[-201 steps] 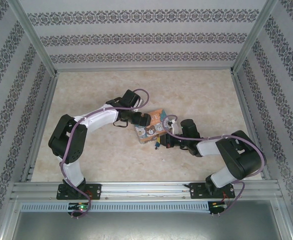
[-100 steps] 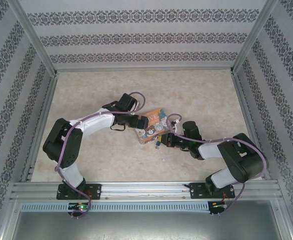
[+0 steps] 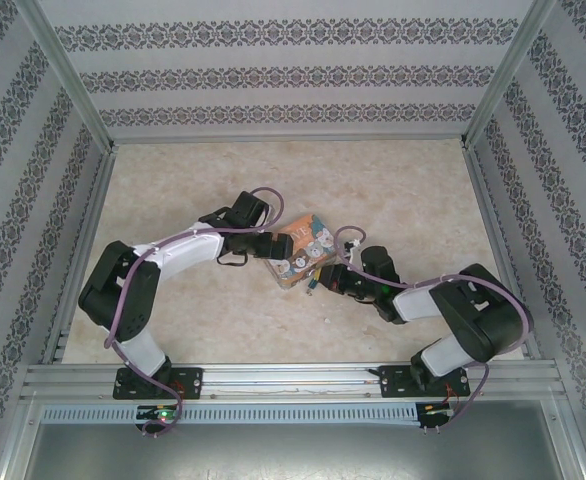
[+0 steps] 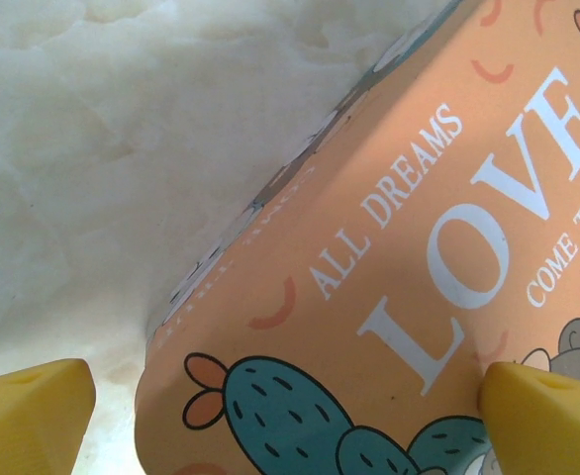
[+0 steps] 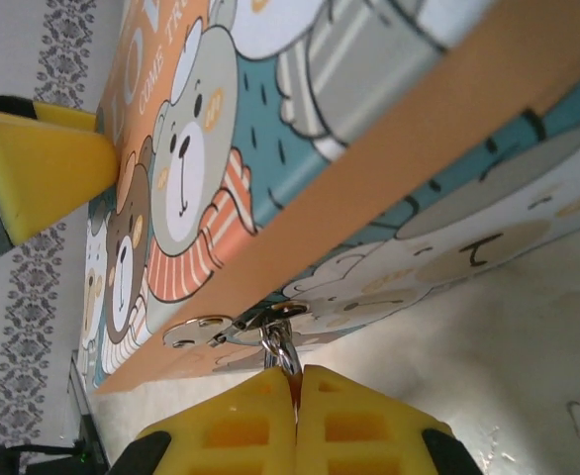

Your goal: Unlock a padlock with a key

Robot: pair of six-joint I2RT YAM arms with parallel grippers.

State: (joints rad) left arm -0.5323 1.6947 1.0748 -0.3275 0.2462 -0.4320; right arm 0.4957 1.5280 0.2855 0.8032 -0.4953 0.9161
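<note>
The padlock hangs from a metal hasp (image 5: 211, 330) on the front side of the orange-and-teal picture box (image 3: 303, 250). Its thin silvery shackle (image 5: 282, 346) runs through the hasp ring. My right gripper (image 5: 297, 381) is shut on the padlock, whose body is hidden between the yellow pads. From above, that gripper (image 3: 323, 279) sits at the box's near right corner. My left gripper (image 4: 290, 424) is open and sits over the box's left end, one yellow finger (image 4: 28, 416) above its top and the other beyond the edge. From above it (image 3: 281, 243) meets the box's left edge. The key is out of view.
The box lies mid-table on a pale marbled surface (image 3: 393, 190). Patterned walls and metal frame posts (image 3: 73, 90) close in the left, right and far sides. Both forearms trail purple cables (image 3: 263, 195). Open floor lies behind and to the right of the box.
The left arm has shifted slightly, keeping its open gripper over the box's left end. The right gripper has turned slightly, still shut at the box's front.
</note>
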